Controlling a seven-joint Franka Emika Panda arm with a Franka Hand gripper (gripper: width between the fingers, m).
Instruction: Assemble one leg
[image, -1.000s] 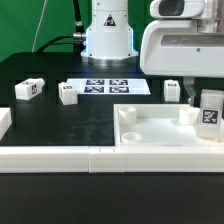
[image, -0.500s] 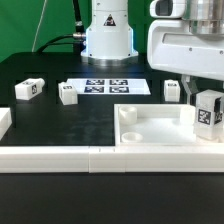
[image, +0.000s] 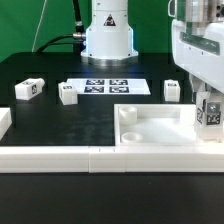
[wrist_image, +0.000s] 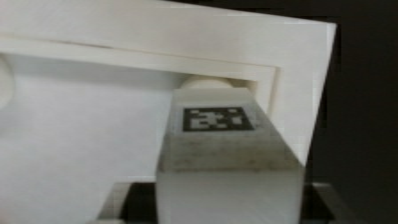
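Note:
My gripper (image: 210, 108) is shut on a white leg (image: 211, 114) whose black-and-white tag faces the camera. It holds the leg upright over the near right corner of the large white tray (image: 150, 128). In the wrist view the leg (wrist_image: 222, 150) fills the middle, and its tip points at the tray's corner (wrist_image: 214, 82). The dark fingers (wrist_image: 135, 200) press on both of its sides. Three more legs lie on the black table: two at the exterior view's left (image: 28, 88) (image: 68, 95) and one behind the tray (image: 172, 90).
The marker board (image: 108, 86) lies flat in front of the robot base (image: 107, 38). A long white rail (image: 60, 158) runs along the front edge, with a white block (image: 4, 122) at its left end. The tray has a corner hole (image: 128, 113).
The gripper body has shifted toward the exterior view's right with the leg still in it. The leg stays over the tray's right corner, a little lower.

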